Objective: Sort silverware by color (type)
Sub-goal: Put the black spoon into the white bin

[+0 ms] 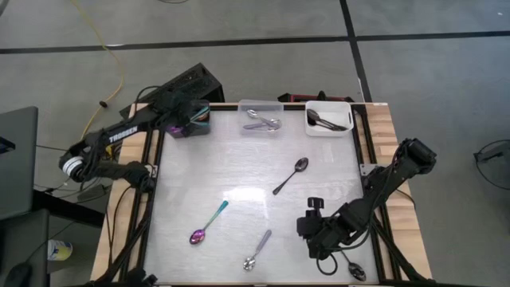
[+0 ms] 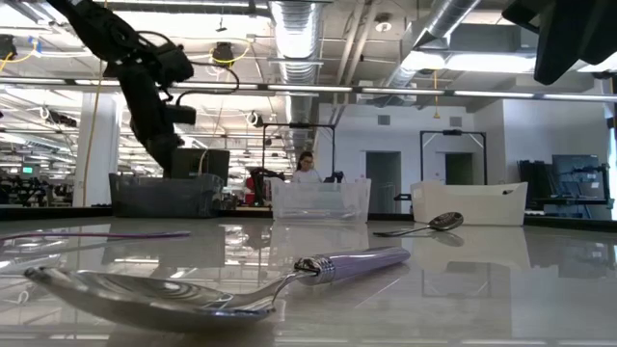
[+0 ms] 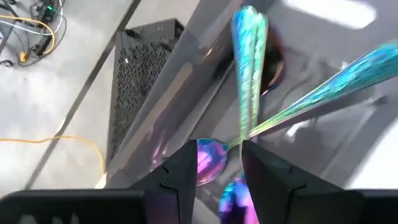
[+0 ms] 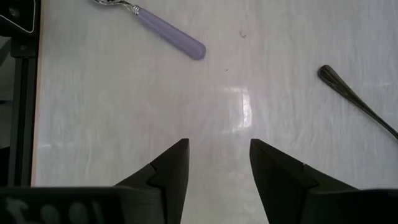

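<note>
Presently the left end effector (image 3: 216, 177) hangs over the dark grey bin (image 1: 191, 126), fingers apart, teal-handled spoons (image 3: 249, 74) just beneath. Right end effector (image 4: 217, 165), fingers apart, hovers over the worktop (image 4: 124, 93); lilac-handled spoon (image 4: 166, 31) and dark spoon (image 4: 357, 99) lie ahead.

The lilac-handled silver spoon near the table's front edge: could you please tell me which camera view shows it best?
The low view: the lilac-handled silver spoon fills the foreground, bowl nearest. The high view shows it whole but small; the right wrist view catches mainly its handle; the left wrist view misses it.
</note>
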Robot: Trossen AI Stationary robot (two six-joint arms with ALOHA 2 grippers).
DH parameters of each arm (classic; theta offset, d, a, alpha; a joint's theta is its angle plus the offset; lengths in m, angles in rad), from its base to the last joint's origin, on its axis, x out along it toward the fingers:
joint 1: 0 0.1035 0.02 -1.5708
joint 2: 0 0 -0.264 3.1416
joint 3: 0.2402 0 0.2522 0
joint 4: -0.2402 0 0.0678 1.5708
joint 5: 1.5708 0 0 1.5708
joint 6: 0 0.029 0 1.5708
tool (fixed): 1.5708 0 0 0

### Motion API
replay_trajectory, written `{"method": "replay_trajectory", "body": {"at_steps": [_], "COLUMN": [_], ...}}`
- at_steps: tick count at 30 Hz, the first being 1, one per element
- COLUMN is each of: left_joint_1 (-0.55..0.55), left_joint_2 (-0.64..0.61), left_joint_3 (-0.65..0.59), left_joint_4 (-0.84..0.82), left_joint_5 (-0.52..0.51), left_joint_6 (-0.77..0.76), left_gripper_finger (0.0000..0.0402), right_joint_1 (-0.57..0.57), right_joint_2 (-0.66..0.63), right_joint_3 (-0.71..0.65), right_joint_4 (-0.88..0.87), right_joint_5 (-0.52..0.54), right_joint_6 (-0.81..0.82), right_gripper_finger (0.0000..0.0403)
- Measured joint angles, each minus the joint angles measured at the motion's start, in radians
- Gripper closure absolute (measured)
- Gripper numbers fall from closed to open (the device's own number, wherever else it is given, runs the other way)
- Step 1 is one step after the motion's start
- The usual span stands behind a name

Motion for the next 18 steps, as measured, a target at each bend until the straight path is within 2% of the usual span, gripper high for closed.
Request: {"method": "replay_trajectory", "body": {"at_steps": [3, 10, 14, 18], "left_joint_1": [-0.039, -0.178, -0.315, -0.502], "left_joint_2": [-0.063, -0.205, -0.233, -0.224], "left_joint_3": [0.001, 0.001, 0.001, 0.001], "left_joint_4": [-0.056, -0.126, -0.11, -0.109], "left_joint_5": [0.037, 0.256, 0.366, 0.38], "left_joint_6": [-0.08, -0.295, -0.408, -0.486], "left_gripper_finger": [0.0287, 0.0287, 0.0287, 0.0287], "right_joint_1": [0.0, -0.027, -0.06, -0.102], "right_joint_2": [0.0, 0.0, 0.0, 0.0], "right_joint_3": [0.0, 0.0, 0.0, 0.0], "right_joint_4": [-0.001, 0.0, 0.001, 0.003], "right_joint_5": [0.0, -0.001, -0.001, -0.001], "right_joint_6": [-0.007, -0.045, -0.053, -0.102], "right_gripper_finger": [0.0211, 0.0211, 0.0211, 0.0211]}}
